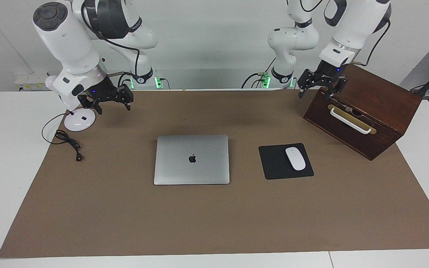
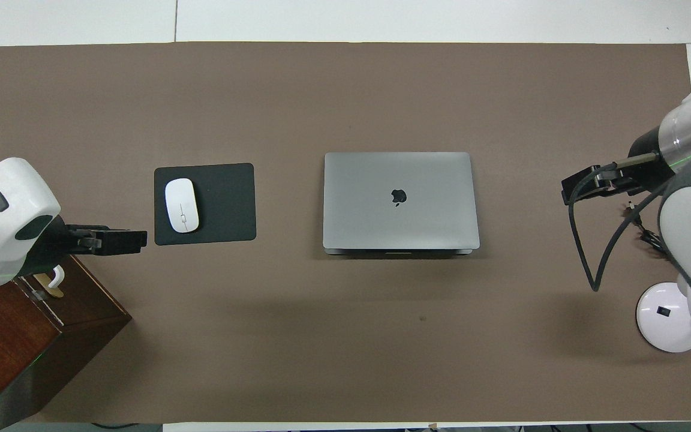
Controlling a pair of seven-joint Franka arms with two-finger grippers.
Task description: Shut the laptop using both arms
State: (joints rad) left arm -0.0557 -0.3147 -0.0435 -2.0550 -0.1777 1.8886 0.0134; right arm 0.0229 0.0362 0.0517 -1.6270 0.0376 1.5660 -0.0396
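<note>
The laptop (image 1: 192, 160) lies shut and flat in the middle of the brown mat, lid down with the dark apple logo facing up; it also shows in the overhead view (image 2: 399, 201). My left gripper (image 1: 320, 91) hangs open and empty in the air over the edge of the wooden box, well away from the laptop; it also shows in the overhead view (image 2: 132, 240). My right gripper (image 1: 113, 106) hangs open and empty over the mat beside the white round base; it also shows in the overhead view (image 2: 567, 192). Neither gripper touches the laptop.
A black mouse pad (image 1: 274, 163) with a white mouse (image 1: 295, 158) lies beside the laptop toward the left arm's end. A dark wooden box (image 1: 371, 108) with a pale handle stands under the left gripper. A white round base (image 1: 79, 121) and black cable (image 1: 69, 143) lie at the right arm's end.
</note>
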